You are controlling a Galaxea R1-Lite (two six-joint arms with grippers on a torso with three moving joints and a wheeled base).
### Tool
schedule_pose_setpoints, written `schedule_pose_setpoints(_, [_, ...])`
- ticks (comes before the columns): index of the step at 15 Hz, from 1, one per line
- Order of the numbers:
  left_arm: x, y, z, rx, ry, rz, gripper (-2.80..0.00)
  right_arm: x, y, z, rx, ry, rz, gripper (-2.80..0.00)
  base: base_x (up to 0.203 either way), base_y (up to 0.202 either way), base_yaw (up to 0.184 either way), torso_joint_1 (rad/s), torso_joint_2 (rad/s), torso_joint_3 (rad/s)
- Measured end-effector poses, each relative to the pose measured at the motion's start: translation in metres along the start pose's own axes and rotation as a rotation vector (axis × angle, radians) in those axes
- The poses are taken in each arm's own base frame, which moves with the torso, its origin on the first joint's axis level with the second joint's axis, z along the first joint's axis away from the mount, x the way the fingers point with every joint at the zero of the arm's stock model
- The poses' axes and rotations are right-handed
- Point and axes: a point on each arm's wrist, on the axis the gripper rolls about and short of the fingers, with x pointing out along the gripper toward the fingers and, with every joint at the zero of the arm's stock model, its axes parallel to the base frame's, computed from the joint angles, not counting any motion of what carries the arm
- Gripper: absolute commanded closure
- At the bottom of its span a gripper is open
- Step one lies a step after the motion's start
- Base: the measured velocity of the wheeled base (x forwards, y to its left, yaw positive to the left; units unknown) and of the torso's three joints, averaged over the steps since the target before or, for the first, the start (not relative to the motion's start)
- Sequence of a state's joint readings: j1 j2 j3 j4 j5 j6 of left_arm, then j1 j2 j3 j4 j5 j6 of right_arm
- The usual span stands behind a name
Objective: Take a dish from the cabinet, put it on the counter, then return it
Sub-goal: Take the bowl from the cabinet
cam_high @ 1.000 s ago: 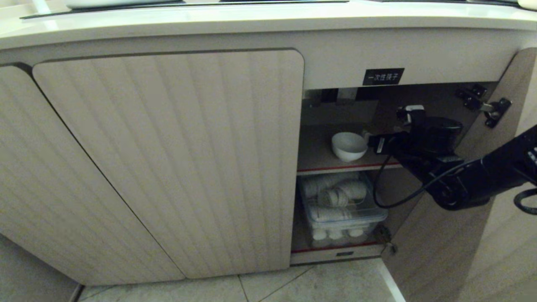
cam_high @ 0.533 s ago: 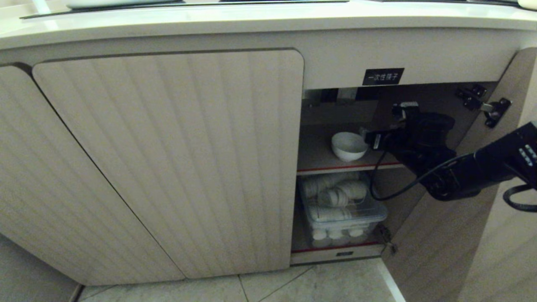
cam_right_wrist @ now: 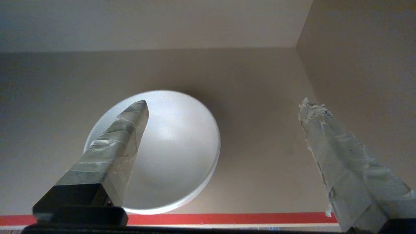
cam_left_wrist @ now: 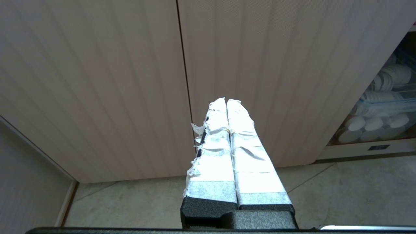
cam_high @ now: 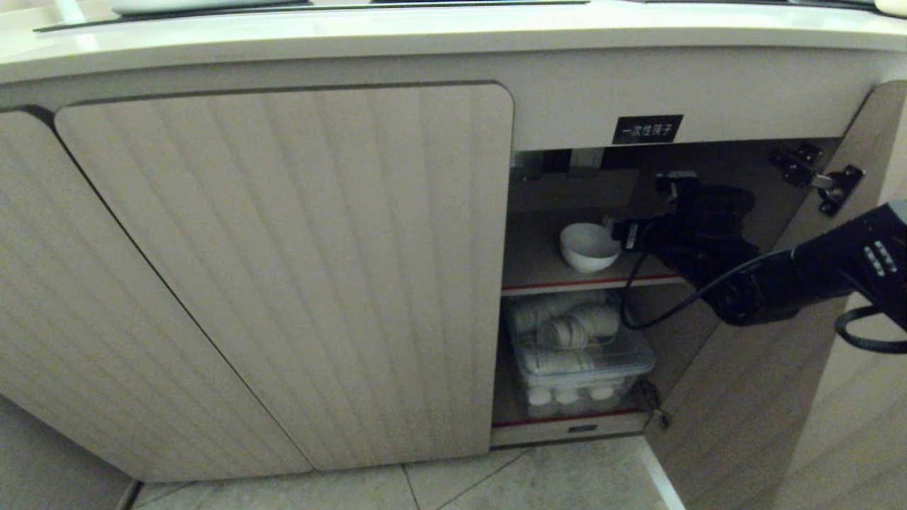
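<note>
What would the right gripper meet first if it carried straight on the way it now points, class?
Probably the dish: one finger of the open right gripper already overlaps its rim, the other points at bare shelf. Depth is uncertain.

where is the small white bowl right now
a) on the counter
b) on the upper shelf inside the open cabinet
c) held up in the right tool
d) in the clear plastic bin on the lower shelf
b: the bowl sits on the red-edged upper shelf of the cabinet, and the right tool is open around one side of it, one finger over the bowl, not gripping.
</note>
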State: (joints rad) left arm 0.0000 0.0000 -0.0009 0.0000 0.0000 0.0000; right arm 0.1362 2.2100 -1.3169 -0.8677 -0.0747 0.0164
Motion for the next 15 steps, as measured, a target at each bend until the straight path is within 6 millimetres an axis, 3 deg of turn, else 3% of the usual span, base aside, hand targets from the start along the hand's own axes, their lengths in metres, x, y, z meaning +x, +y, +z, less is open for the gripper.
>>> schedule_pose_setpoints(6, [0.0, 0.0, 0.0, 0.0, 0.0, 0.0, 0.0, 0.005, 0.002, -0.003, 0.003, 0.051, 0.034, -2.8, 0.0, 0.0, 0.0, 0.0, 0.0, 0.0])
schedule_pose_setpoints(15, [0.0, 0.0, 0.0, 0.0, 0.0, 0.0, 0.0, 0.019, 0.004, 0.011, 0.0, 0.095, 0.075, -2.8, 0.0, 0.0, 0.0, 0.0, 0.0, 0.0])
